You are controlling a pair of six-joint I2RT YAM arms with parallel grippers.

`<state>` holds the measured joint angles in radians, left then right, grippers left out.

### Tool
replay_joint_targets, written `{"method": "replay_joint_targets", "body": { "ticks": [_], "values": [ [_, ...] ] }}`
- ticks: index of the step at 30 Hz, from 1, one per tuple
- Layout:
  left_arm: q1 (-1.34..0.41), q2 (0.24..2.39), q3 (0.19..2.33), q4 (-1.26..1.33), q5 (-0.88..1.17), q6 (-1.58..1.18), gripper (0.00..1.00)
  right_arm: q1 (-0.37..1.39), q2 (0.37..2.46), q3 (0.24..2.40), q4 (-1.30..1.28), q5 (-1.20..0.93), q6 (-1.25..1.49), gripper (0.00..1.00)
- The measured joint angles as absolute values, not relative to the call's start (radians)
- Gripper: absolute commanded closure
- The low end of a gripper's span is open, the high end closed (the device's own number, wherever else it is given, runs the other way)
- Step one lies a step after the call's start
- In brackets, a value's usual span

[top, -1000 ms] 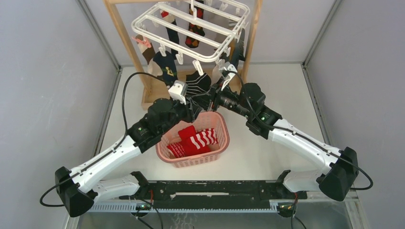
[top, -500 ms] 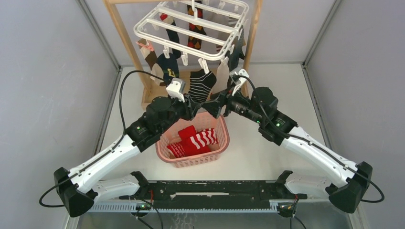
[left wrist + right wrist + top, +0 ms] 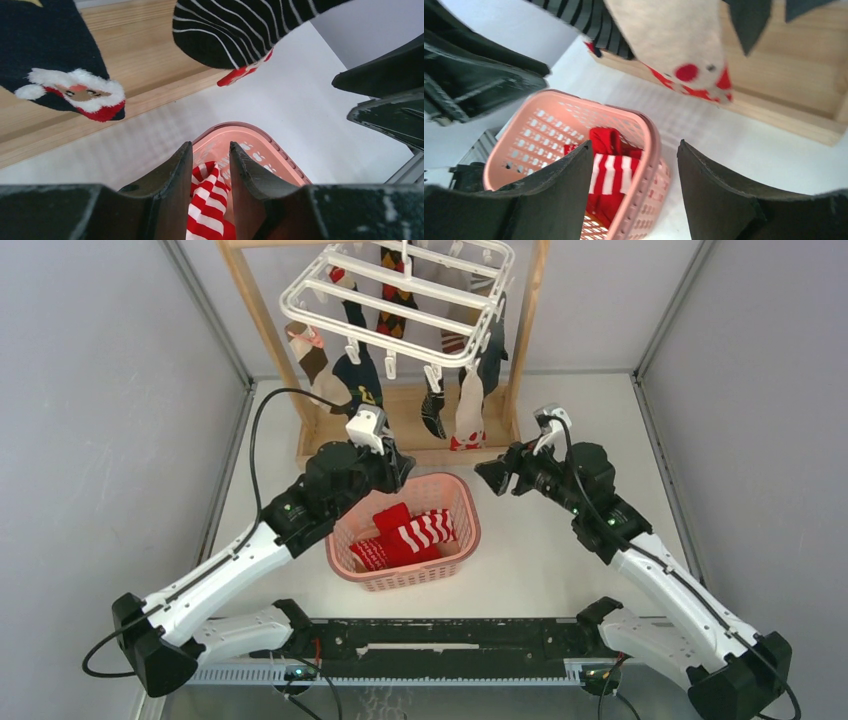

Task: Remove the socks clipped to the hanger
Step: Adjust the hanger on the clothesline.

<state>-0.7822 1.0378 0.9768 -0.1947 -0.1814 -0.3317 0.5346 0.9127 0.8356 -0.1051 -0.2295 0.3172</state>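
The white hanger [image 3: 400, 300] hangs from the wooden stand with several socks clipped under it. At its near edge are a navy Santa sock [image 3: 358, 380], a black-white striped sock [image 3: 433, 412] and a cream sock with red marks [image 3: 468, 415]. My left gripper [image 3: 400, 472] hovers at the basket's back rim, below the striped sock [image 3: 235, 30]. Its jaws [image 3: 211, 145] stand a little open with nothing between them. My right gripper [image 3: 485, 477] is to the right of the basket, open and empty [image 3: 636, 142], with the cream sock [image 3: 669, 40] above it.
A pink basket [image 3: 472, 525] sits between the arms with red socks and a red-white striped sock [image 3: 425, 530] in it. The wooden stand's post [image 3: 265, 340] and base board [image 3: 400, 430] are just behind the basket. Grey walls close in both sides.
My right gripper opened and drew back to the right, away from the hanger. The striped sock, stretched toward the grippers before, now hangs straight down from its clip. The hanger swung back.
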Motion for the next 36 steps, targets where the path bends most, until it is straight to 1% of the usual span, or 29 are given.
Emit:
{"method": "replay_joint_targets", "body": {
  "ticks": [3, 4, 5, 8, 11, 12, 13, 23, 29, 36],
  "values": [
    [-0.774, 1.034, 0.977, -0.200, -0.181, -0.332, 0.62, 0.475, 0.902, 0.789, -0.105, -0.245, 0.334, 0.30],
    [-0.771, 1.033, 0.977, -0.203, -0.181, -0.332, 0.60, 0.449, 0.902, 0.773, -0.102, -0.254, 0.344, 0.30],
    [-0.768, 1.032, 0.977, -0.205, -0.181, -0.332, 0.56, 0.433, 0.902, 0.764, -0.100, -0.260, 0.348, 0.30],
    [-0.764, 1.029, 0.977, -0.213, -0.181, -0.331, 0.38, 0.376, 0.910, 0.743, -0.086, -0.292, 0.365, 0.30],
    [-0.762, 1.024, 0.977, -0.228, -0.181, -0.326, 0.15, 0.342, 0.930, 0.742, -0.042, -0.325, 0.371, 0.30],
    [-0.762, 1.023, 0.977, -0.231, -0.181, -0.330, 0.04, 0.332, 0.938, 0.742, -0.025, -0.340, 0.373, 0.30],
    [-0.762, 1.020, 0.977, -0.235, -0.181, -0.332, 0.01, 0.322, 0.950, 0.742, -0.001, -0.359, 0.373, 0.30],
    [-0.761, 0.976, 0.977, -0.263, -0.192, -0.339, 0.00, 0.250, 1.100, 0.751, 0.255, -0.504, 0.369, 0.30],
    [-0.761, 0.966, 0.977, -0.276, -0.200, -0.339, 0.00, 0.250, 1.211, 0.802, 0.380, -0.534, 0.360, 0.26],
    [-0.760, 0.965, 0.977, -0.281, -0.201, -0.339, 0.00, 0.279, 1.272, 0.863, 0.463, -0.537, 0.328, 0.23]
  ]
}}
